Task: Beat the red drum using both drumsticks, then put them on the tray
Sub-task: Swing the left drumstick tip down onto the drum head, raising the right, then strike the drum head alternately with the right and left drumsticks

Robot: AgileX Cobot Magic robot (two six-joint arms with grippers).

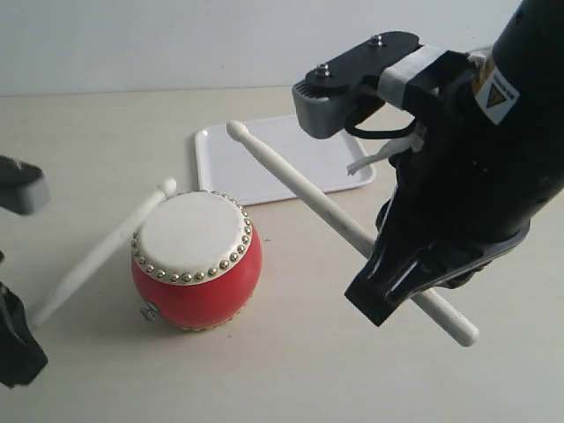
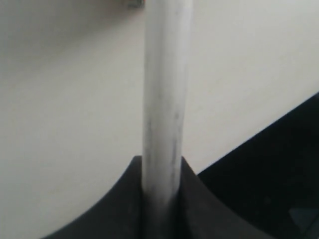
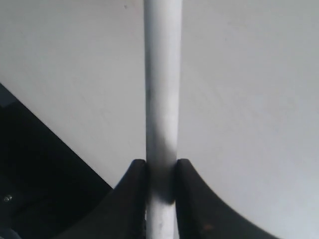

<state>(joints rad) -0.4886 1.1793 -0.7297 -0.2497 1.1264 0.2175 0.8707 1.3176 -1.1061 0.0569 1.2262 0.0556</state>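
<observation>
The red drum (image 1: pixel 196 261) with its cream skin and gold studs stands on the table, left of centre. My left gripper (image 1: pixel 18 339) at the left edge is shut on one drumstick (image 1: pixel 97 253), whose bead tip lies beside the drum's far left rim. The same stick (image 2: pixel 166 94) runs out from between the left fingers (image 2: pixel 119 199). My right gripper (image 1: pixel 401 278) is shut on the other drumstick (image 1: pixel 304 189), held raised, its tip over the far left part of the white tray (image 1: pixel 264 181). That stick (image 3: pixel 162 99) shows clamped between the right fingers (image 3: pixel 132 199).
The tray lies behind the drum, toward the back middle. The right arm's body (image 1: pixel 476 176) fills the right side of the exterior view. Bare beige tabletop (image 1: pixel 291 370) spreads in front of the drum.
</observation>
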